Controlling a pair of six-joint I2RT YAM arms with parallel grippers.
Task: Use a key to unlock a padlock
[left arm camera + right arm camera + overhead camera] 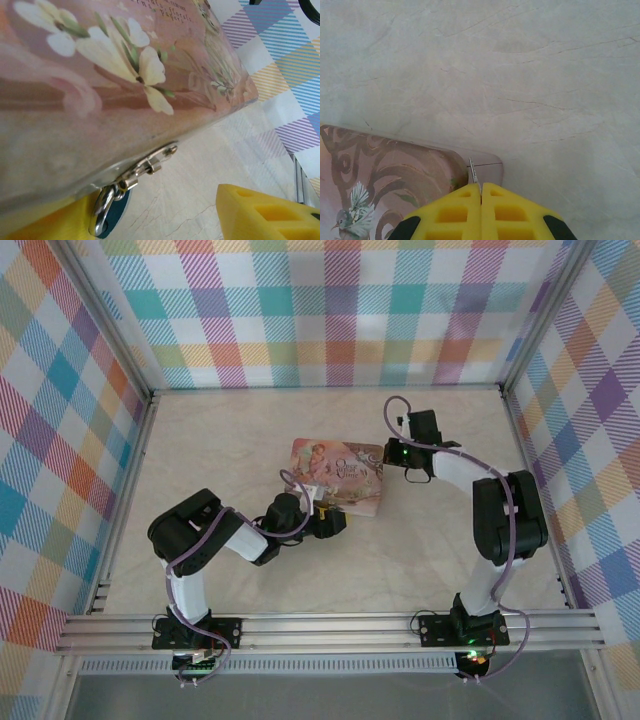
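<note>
Left claw (160,212) spread around tiny blue metal-shackled padlock (107,215) on hasp (155,162) at near edge of pink illustrated tin box (100,100). Right claw (481,186) clamped on thin metal key (474,172) over box's far right corner.

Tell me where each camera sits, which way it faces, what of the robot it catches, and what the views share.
Top external: above and behind the arm bases, looking down at the table and pink tin box; both arms, the left gripper and right gripper show.
Left wrist: low beside the tin box, facing its hasp and the padlock; its own open yellow fingers frame them.
Right wrist: over a box corner, looking down at the table; its shut fingers pinch the key.
Shared: all three see the tin box.
</note>
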